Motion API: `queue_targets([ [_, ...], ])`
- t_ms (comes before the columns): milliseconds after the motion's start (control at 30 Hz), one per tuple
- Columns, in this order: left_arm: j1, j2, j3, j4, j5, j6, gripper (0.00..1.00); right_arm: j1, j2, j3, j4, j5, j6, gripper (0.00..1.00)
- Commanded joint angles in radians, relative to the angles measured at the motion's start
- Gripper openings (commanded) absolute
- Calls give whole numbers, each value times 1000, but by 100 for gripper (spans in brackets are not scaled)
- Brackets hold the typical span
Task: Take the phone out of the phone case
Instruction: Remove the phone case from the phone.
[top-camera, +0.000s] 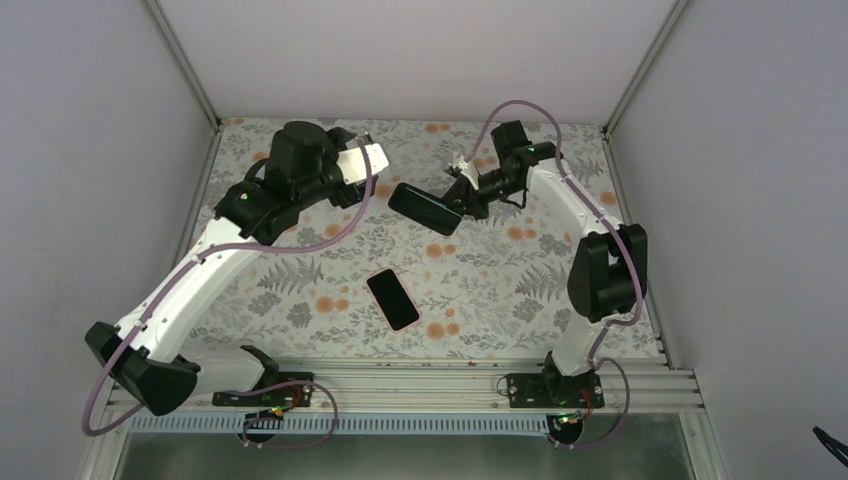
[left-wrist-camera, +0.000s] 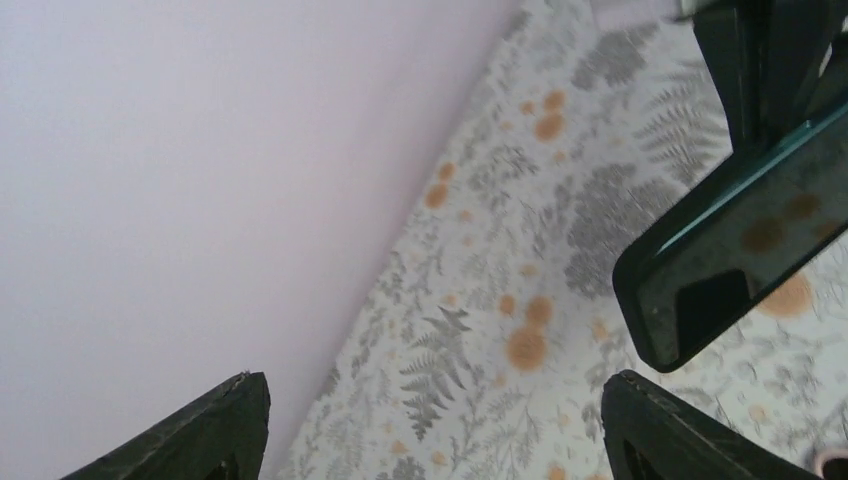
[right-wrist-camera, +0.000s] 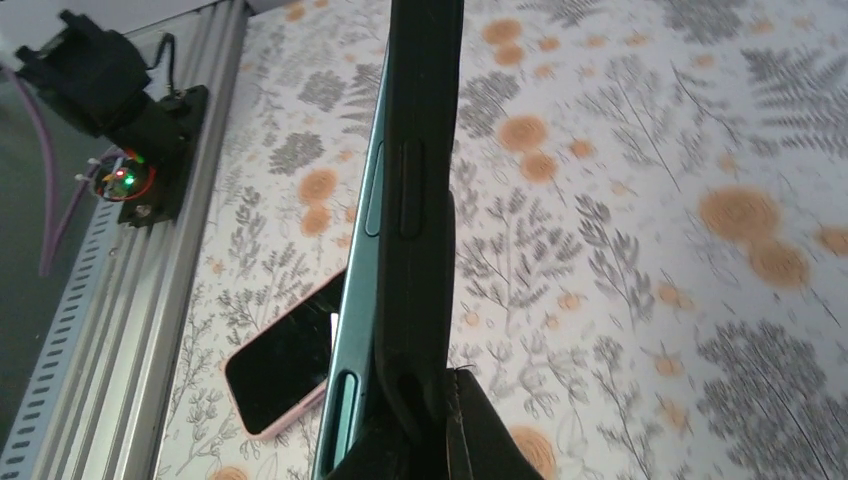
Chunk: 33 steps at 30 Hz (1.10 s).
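My right gripper is shut on the end of a dark phone in its black case and holds it above the table at the back centre. In the right wrist view the black case stands edge-on with the phone's teal side showing along its left, and my right gripper pinches the bottom end. My left gripper is open and empty just left of the held phone. In the left wrist view its fingertips stand wide apart, with the phone's screen at upper right.
A second phone with a pink rim lies flat, screen up, on the floral table cover mid-table, also in the right wrist view. White walls enclose the back and sides. An aluminium rail runs along the near edge.
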Motion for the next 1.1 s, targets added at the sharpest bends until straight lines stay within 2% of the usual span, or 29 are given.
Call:
queue_targets([
  [0, 7, -37, -38, 115, -45, -7, 84, -12, 16, 79, -14, -18, 132, 3],
  [100, -1, -12, -60, 151, -22, -39, 90, -25, 5, 80, 93, -15, 275, 3],
  [167, -20, 17, -74, 193, -35, -69, 92, -33, -33, 40, 282, 59, 505, 3],
  [233, -60, 48, -96, 266, -95, -80, 94, -30, -49, 50, 393, 159, 648, 3],
  [333, -133, 111, -92, 373, -194, -79, 100, -28, 2, 166, 432, 293, 804, 3],
  [433, -165, 164, -64, 460, -202, -91, 100, -27, 21, 211, 499, 400, 918, 3],
  [567, -167, 254, 2, 528, -204, -133, 100, -25, 68, 297, 486, 447, 1004, 3],
  [767, -165, 351, 30, 628, -218, -192, 100, -16, 60, 295, 515, 473, 1039, 3],
  [1067, -164, 456, 96, 638, -204, -242, 100, -16, 44, 289, 535, 458, 1061, 3],
])
